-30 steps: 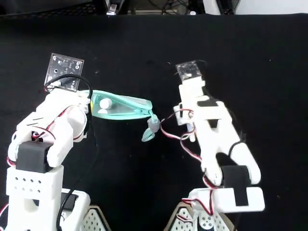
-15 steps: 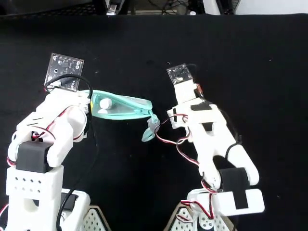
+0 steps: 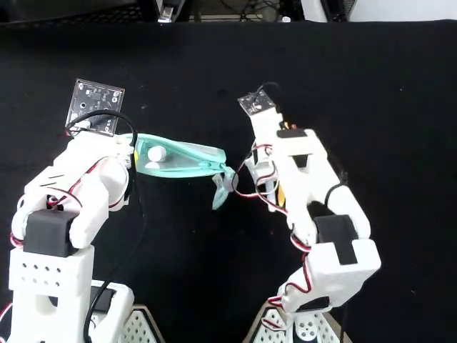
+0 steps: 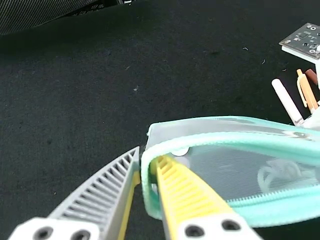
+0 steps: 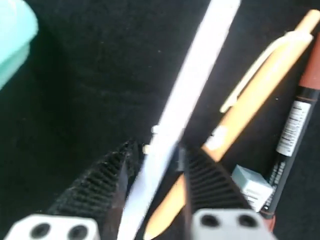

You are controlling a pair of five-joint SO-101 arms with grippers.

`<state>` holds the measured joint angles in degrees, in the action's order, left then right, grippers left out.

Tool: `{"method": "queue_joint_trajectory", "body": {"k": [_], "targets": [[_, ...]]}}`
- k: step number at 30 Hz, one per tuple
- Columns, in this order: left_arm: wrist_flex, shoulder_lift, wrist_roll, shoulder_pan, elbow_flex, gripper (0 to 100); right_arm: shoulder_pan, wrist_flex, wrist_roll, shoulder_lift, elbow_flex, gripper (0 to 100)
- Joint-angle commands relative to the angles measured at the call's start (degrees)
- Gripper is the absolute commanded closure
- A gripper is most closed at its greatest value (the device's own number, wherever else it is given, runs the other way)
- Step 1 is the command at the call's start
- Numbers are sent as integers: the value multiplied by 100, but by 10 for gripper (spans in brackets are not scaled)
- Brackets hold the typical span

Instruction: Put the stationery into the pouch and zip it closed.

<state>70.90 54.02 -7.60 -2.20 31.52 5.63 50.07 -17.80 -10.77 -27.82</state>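
Observation:
The teal mesh pouch (image 3: 178, 161) lies between the two arms, its strap (image 3: 223, 187) trailing toward the right arm (image 3: 300, 171). My left gripper (image 4: 147, 162) is shut on the pouch (image 4: 235, 165) at its open end, the yellow finger inside and the grey finger outside. A small white item (image 3: 156, 153) shows through the mesh. My right gripper (image 5: 157, 150) is down at the table, closing on a white pen (image 5: 185, 95). An orange pen (image 5: 260, 95), a brown marker (image 5: 295, 125) and a small eraser (image 5: 252, 182) lie right beside it.
The black cloth (image 3: 371, 86) covers the whole table, with free room at the right and toward the far edge. From the left wrist view the white pen (image 4: 287, 102) and the orange pen (image 4: 305, 92) lie just past the pouch's far end.
The right arm has swung its wrist to the left and lowered over the pens. The pouch's strap shifted slightly. The left arm and the pouch body have not moved.

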Motion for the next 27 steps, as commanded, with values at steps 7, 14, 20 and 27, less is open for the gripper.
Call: {"method": "queue_joint_trajectory", "body": {"k": [7,14,20,27], "targets": [[-114,-44,-79,22,4,968,-26,571,-70,857,-295,986],[-114,-44,-79,13,4,968,255,853,-176,3073,-2316,986],[-105,-44,-70,22,4,968,264,1187,-826,4453,-3600,985],[-114,-44,-70,31,4,968,264,1697,-1714,4514,-3626,787]]}}
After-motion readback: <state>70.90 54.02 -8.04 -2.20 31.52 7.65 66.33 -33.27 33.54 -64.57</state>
